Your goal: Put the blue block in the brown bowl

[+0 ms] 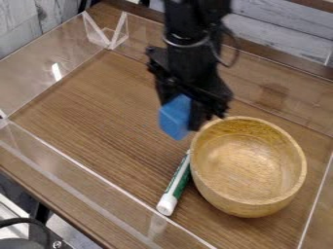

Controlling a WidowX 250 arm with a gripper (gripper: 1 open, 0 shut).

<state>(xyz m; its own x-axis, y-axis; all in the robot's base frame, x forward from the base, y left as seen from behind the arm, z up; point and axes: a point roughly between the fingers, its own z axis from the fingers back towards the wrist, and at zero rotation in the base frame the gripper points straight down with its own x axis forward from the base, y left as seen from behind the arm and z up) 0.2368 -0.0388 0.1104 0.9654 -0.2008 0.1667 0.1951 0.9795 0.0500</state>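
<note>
The blue block [176, 120] hangs above the table, clamped between the black fingers of my gripper [182, 112], which is shut on it. It sits just left of the brown bowl [247, 165], close to the bowl's upper-left rim and a little above it. The bowl is a wide light wooden one with a thick rim, standing empty on the wooden table at the right. My arm comes down from the top of the view.
A white-and-green marker pen [174, 187] lies on the table against the bowl's left side. Clear plastic walls [78, 165] fence the wooden table [92, 107] at the front and left.
</note>
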